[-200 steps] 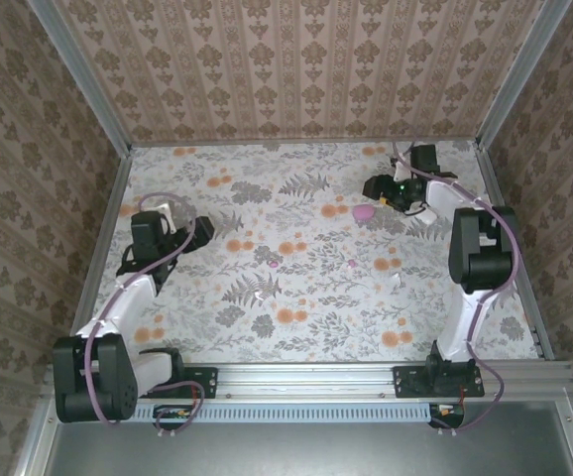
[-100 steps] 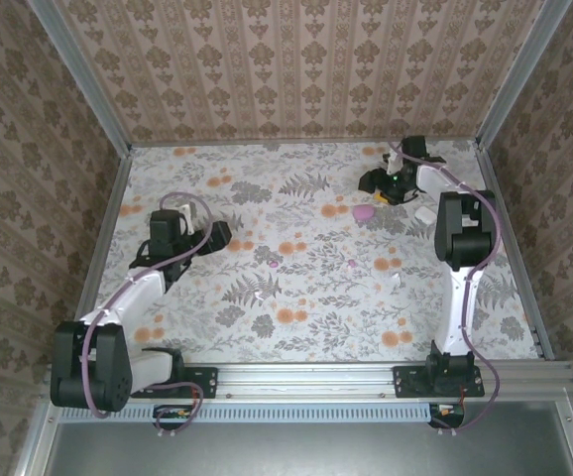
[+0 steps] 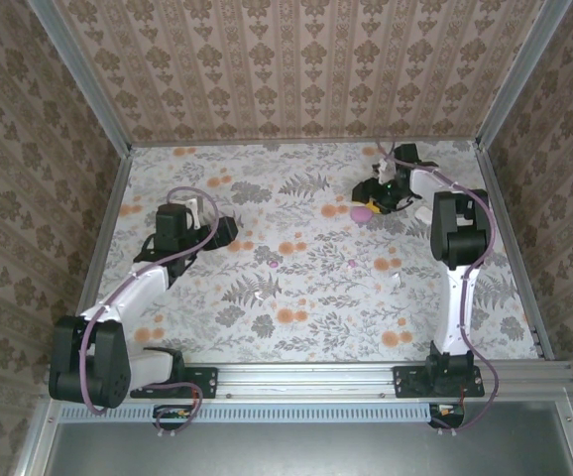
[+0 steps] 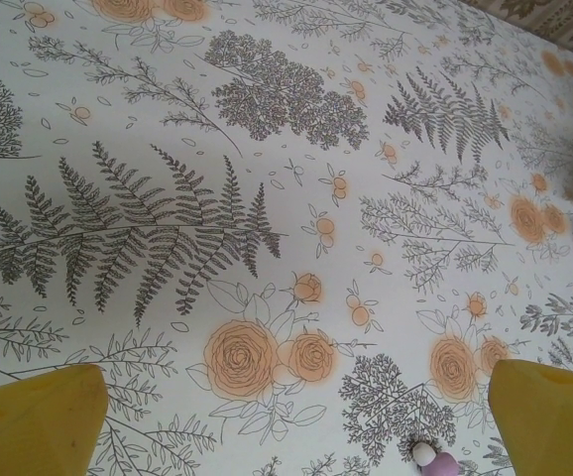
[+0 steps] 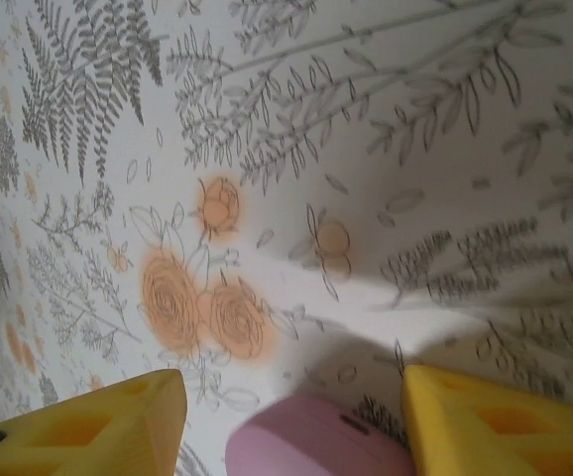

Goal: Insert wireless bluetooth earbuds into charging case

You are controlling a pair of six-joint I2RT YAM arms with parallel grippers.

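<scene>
1. The charging case lies flat on the far right of the table. In the right wrist view its long axis runs from finger to finger.
2. It is straddled, not gripped, by the parted fingers of the right gripper.
3. The earbuds are seen mid-table from above.
4. One earbud's white tip is shown in the left wrist view, beside the wide-open left gripper.

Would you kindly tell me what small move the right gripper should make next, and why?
Probably close the right gripper: its yellow fingers stand either side of the pink case, and a gap shows beside one finger, so nothing is gripped yet.
</scene>
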